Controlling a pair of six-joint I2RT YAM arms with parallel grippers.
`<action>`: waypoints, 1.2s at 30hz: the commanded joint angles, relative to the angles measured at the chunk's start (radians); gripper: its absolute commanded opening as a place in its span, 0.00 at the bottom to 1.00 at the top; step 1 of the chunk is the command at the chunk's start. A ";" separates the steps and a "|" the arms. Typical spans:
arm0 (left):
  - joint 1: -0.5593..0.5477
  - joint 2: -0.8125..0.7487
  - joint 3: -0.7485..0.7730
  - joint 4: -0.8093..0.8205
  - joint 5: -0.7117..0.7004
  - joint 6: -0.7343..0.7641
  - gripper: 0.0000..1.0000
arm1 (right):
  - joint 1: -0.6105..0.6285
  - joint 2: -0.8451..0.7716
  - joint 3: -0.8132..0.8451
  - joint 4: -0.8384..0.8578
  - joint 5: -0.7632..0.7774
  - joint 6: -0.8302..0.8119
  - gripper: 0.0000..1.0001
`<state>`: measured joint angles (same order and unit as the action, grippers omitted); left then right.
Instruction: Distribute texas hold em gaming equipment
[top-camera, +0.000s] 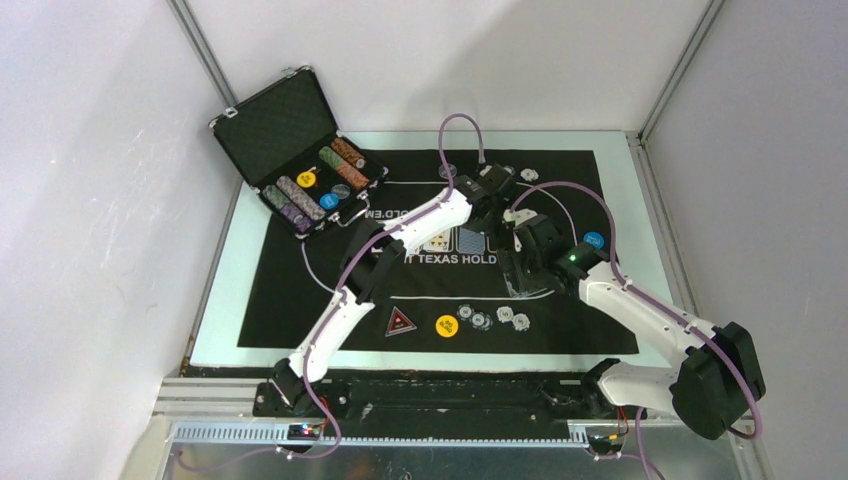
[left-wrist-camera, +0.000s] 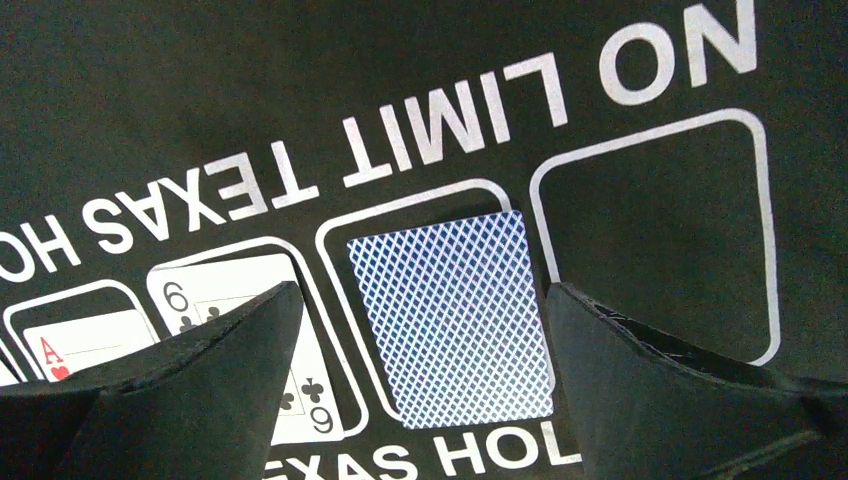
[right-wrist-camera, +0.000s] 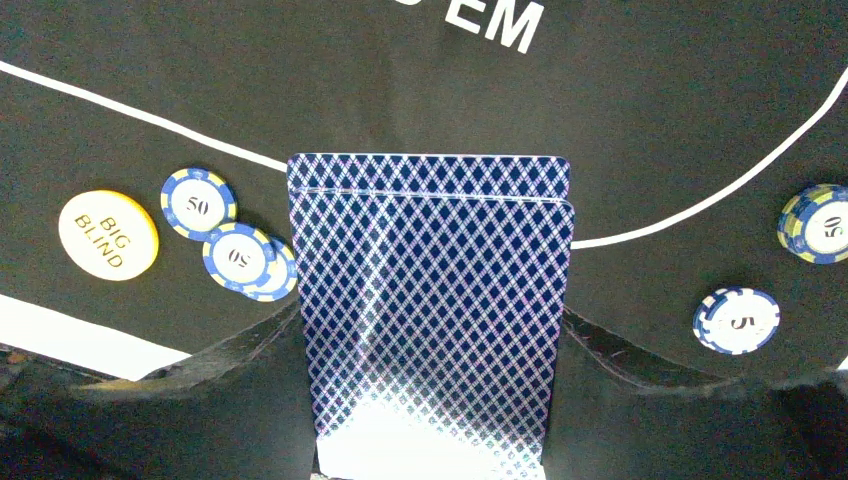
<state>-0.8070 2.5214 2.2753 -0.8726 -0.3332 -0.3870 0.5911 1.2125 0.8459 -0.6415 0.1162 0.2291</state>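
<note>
left fingers (left-wrist-camera: 220, 380) spread wide over a face-down card (left-wrist-camera: 450, 310) in a printed box on the mat (left-wrist-camera: 200, 90), beside the six (left-wrist-camera: 205, 292). right fingers (right-wrist-camera: 640, 360) grip the deck (right-wrist-camera: 430, 300), chips (right-wrist-camera: 238, 255) on the mat beyond.

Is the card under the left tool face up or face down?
Face down: the card shows its blue diamond-patterned back, unlike the six of clubs beside it.

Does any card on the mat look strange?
Yes. The blue-backed card lies face down beside the face-up six of clubs, and sits off-centre, one long edge covering the white outline of its box.
</note>
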 joint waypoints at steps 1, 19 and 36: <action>0.015 -0.078 0.031 0.069 -0.049 -0.036 1.00 | -0.003 -0.028 0.004 0.044 -0.001 0.006 0.00; 0.253 -0.852 -0.947 0.729 0.571 -0.153 1.00 | 0.052 -0.023 0.005 0.052 -0.046 -0.049 0.00; 0.164 -0.958 -1.587 1.749 1.138 -0.712 1.00 | 0.179 0.005 0.016 0.099 -0.169 -0.139 0.00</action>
<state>-0.5896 1.5249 0.6392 0.7185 0.7185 -1.0397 0.7589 1.2198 0.8459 -0.5907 -0.0402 0.1112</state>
